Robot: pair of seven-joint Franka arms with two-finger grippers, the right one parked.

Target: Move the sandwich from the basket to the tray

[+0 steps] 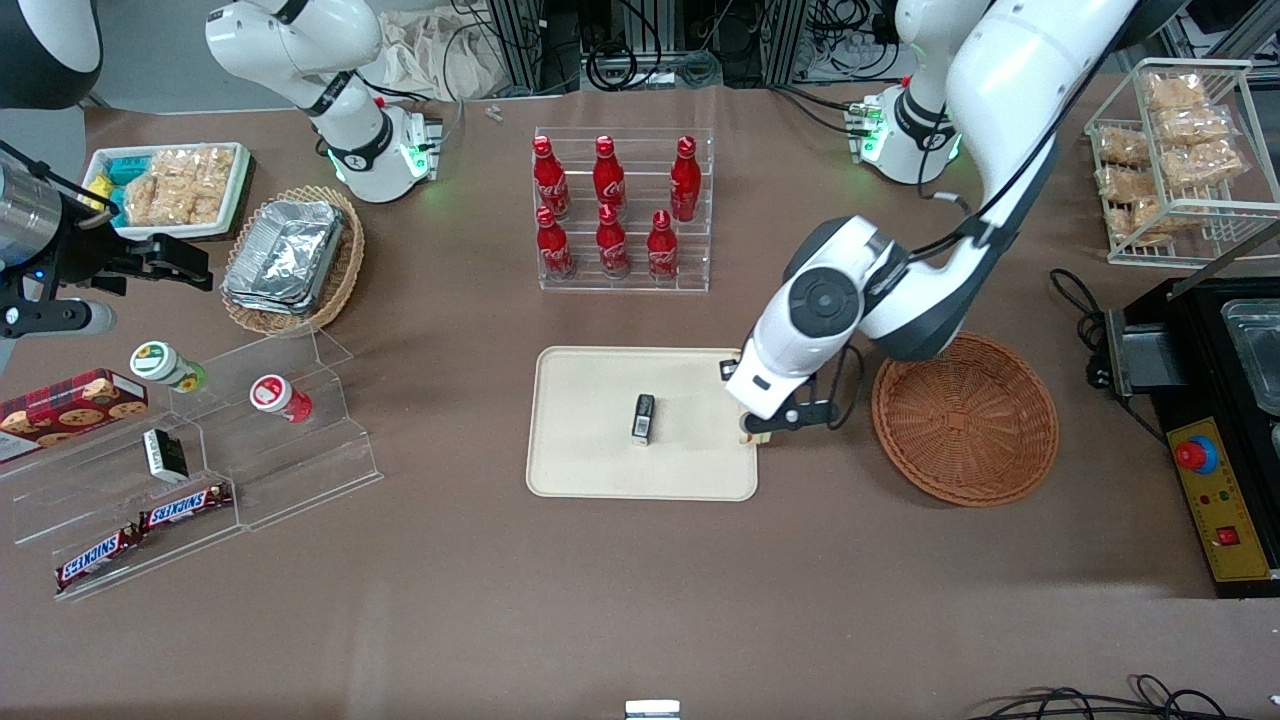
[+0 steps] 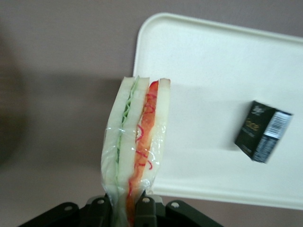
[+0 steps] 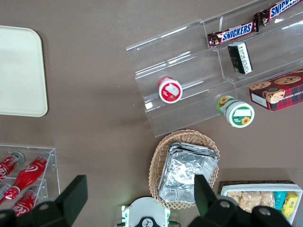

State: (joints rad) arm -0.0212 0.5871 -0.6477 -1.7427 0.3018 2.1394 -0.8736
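My left gripper is shut on the sandwich, a wedge of pale bread with red-orange and green filling in clear wrap, pinched at its narrow end. In the front view the gripper hangs over the edge of the cream tray that lies nearest the basket, and only a sliver of the sandwich shows under the wrist. The sandwich juts out over the tray's rim and the brown table beside it. The round reddish-brown wicker basket sits empty beside the tray, toward the working arm's end.
A small black box stands on the tray's middle. A clear rack of red cola bottles is farther from the front camera than the tray. A black appliance and a wire snack rack flank the basket.
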